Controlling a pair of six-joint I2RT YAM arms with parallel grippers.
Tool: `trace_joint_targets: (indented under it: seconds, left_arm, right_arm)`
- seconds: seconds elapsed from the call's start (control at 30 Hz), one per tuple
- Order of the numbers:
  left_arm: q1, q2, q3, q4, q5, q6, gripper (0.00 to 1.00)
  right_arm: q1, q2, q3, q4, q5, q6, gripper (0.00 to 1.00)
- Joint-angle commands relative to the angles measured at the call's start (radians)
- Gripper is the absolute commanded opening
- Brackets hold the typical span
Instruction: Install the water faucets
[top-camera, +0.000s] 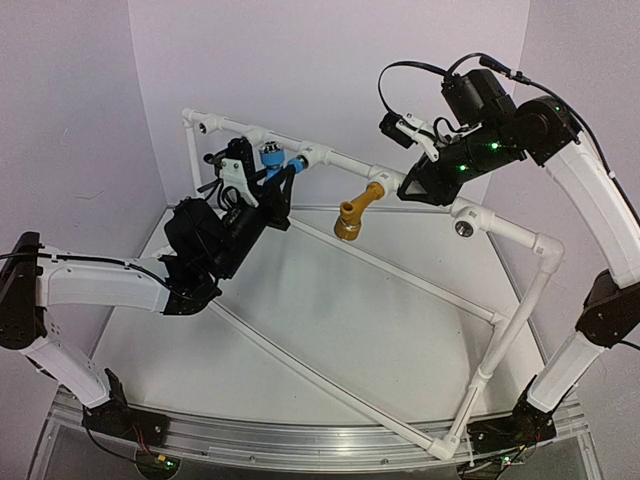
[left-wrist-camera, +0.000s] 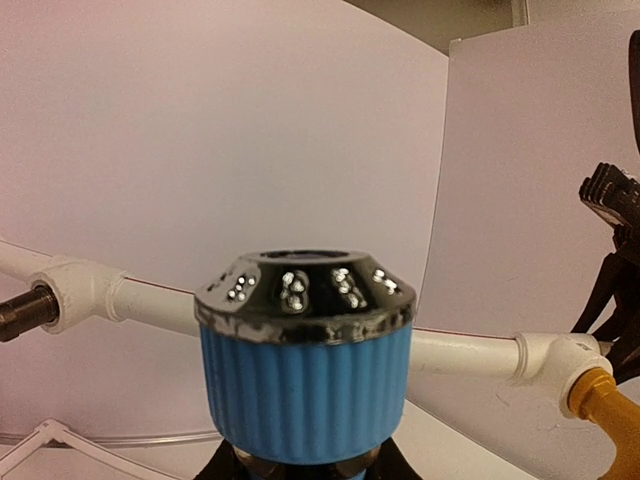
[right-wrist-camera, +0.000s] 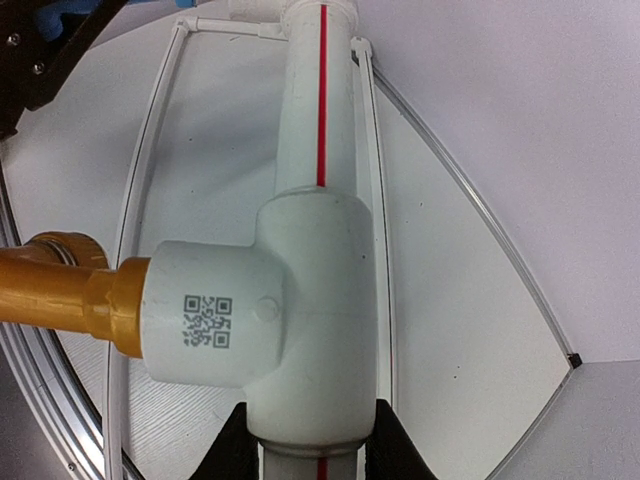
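Pale walls close in around the white tabletop (top-camera: 330, 340), and the white pipe frame (top-camera: 520, 300) rests on it. Left tool (top-camera: 268, 176) is up at the frame's far rail, fingers (top-camera: 283, 192) pinched on the blue faucet (top-camera: 272, 158). From the wrist view, its ribbed blue knob (left-wrist-camera: 305, 390) with the shiny cap fills the space right ahead of the tool, with the rail running just behind it. Right tool (top-camera: 420, 188) is clamped on the rail itself, fingers (right-wrist-camera: 236, 448) hugging both sides of a white tee (right-wrist-camera: 270, 300). Off that tool's left side, the mustard-yellow faucet (top-camera: 357, 212) is seated in the tee's side socket, jutting out toward the arms' bases.
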Motion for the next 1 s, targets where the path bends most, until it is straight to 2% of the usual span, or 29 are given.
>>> trace_joint_targets:
  seconds: [0.0,0.53,0.97]
  left_arm:
    - [0.019,0.014,0.065,0.053,0.009,-0.019,0.0]
    - [0.036,0.05,0.111,0.024,0.113,-0.083,0.0]
    - [0.028,0.059,0.059,0.062,0.093,-0.045,0.0]
  right_arm:
    - [0.017,0.019,-0.004,0.014,-0.104,-0.004,0.0]
    - [0.017,0.019,-0.006,0.013,-0.112,-0.016,0.0]
    - [0.017,0.01,-0.009,0.013,-0.107,-0.003,0.0]
